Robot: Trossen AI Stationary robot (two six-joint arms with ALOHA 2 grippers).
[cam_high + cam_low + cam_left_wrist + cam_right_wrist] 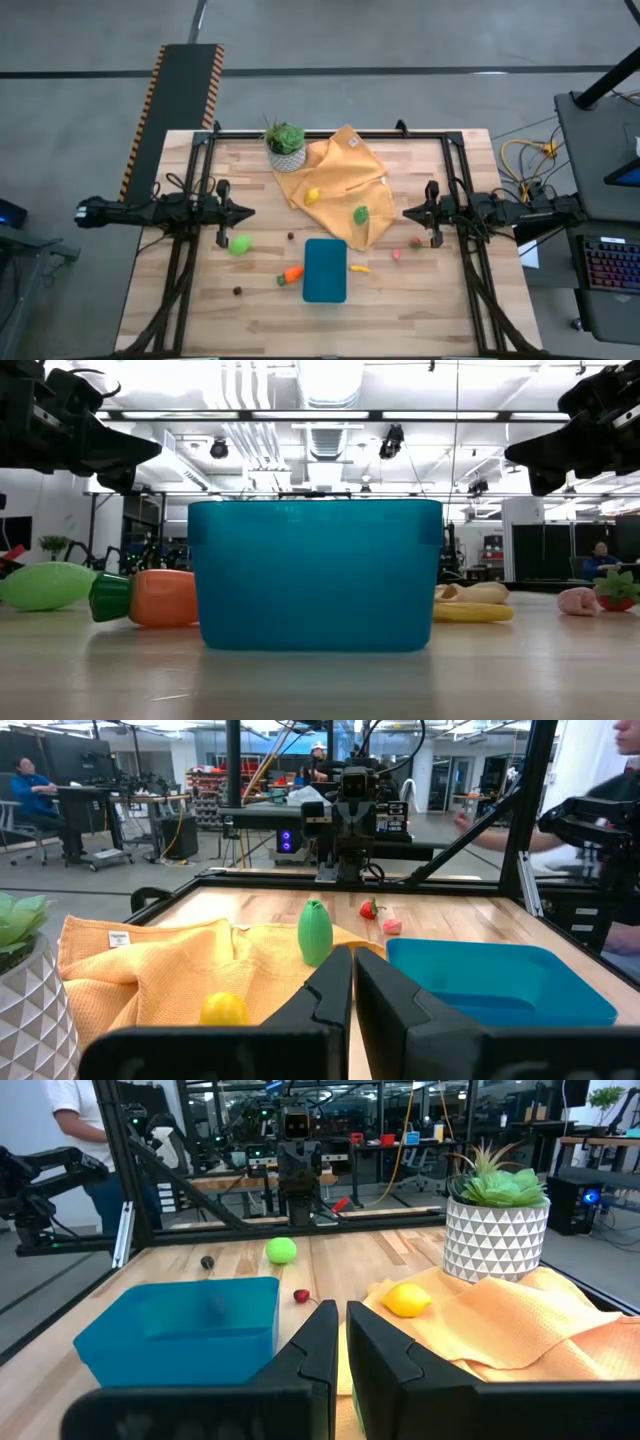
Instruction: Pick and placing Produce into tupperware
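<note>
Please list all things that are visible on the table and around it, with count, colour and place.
Teal rectangular plastic container: 1, front centre.
Mustard-yellow cloth: 1, back centre.
Green plant in white patterned pot: 1, on the cloth's left edge.
Yellow toy lemon: 1, on cloth.
Green toy vegetable: 1, on cloth.
Lime-green toy fruit: 1, left of container.
Orange toy carrot: 1, beside the container's left side.
Yellow toy banana: 1, right of container.
Left gripper: fingers shut, hovering left.
Right gripper: fingers shut, hovering right.

One camera looks straight down; one sits low, close to the blue box (315, 573); both show it.
</note>
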